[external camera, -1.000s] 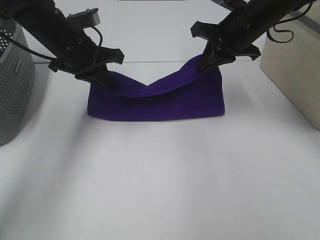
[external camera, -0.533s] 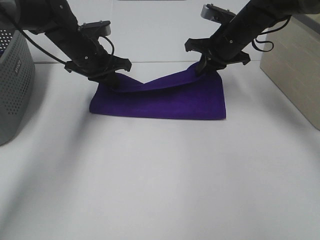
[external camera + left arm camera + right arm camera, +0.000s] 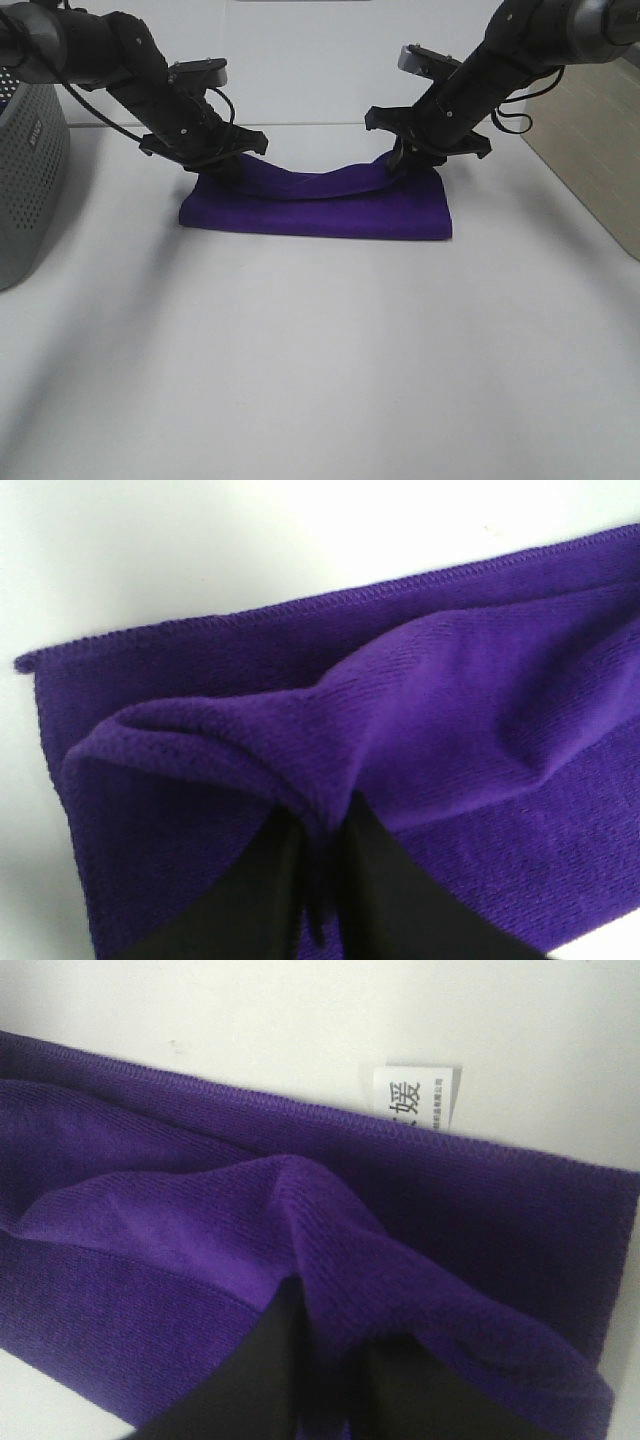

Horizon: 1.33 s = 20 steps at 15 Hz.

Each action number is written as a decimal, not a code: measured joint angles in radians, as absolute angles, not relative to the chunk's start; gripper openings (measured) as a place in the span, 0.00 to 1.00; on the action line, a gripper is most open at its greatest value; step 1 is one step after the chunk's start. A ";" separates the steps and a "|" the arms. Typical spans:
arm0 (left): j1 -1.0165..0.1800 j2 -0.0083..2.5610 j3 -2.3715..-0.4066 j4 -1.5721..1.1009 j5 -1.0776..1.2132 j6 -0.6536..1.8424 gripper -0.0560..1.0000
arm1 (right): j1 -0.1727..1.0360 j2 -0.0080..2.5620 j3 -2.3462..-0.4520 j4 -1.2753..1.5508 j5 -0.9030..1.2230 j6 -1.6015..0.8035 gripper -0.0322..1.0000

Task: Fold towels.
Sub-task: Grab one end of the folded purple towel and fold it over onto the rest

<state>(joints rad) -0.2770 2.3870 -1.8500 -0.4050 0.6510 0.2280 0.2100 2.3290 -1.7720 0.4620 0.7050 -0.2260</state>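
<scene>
Your table (image 3: 320,360) is carrying the purple towel (image 3: 320,212), which is lying folded toward the far side. Your left gripper (image 3: 226,167) and right gripper (image 3: 399,163) are each pinching a raised corner of the top layer. The white tag (image 3: 417,1097) is sticking out by the right one.

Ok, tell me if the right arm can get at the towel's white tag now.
Probably not yet: the right claw is shut on a fold of the towel. The white tag lies uncovered close by, so likely yes once it lets go.
</scene>
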 joint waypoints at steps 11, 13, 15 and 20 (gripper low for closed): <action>-0.222 2.369 -2.111 -0.271 1.139 0.132 0.90 | 0.210 2.324 -2.111 0.233 1.201 -0.041 0.82; -0.156 2.391 -2.131 -0.343 1.178 0.172 0.90 | 0.210 2.304 -2.118 0.233 1.214 -0.032 0.82; -0.118 2.442 -2.131 -0.430 1.196 0.216 0.90 | 0.210 2.303 -2.119 0.233 1.216 -0.023 0.82; -0.071 2.542 -2.142 -0.519 1.207 0.243 0.90 | 0.210 2.303 -2.119 0.251 1.218 -0.018 0.82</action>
<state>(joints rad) -0.0710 2.5420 -2.1420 -0.5190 1.2070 0.2430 0.2100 2.3030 -2.1190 0.2510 1.2180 -0.0180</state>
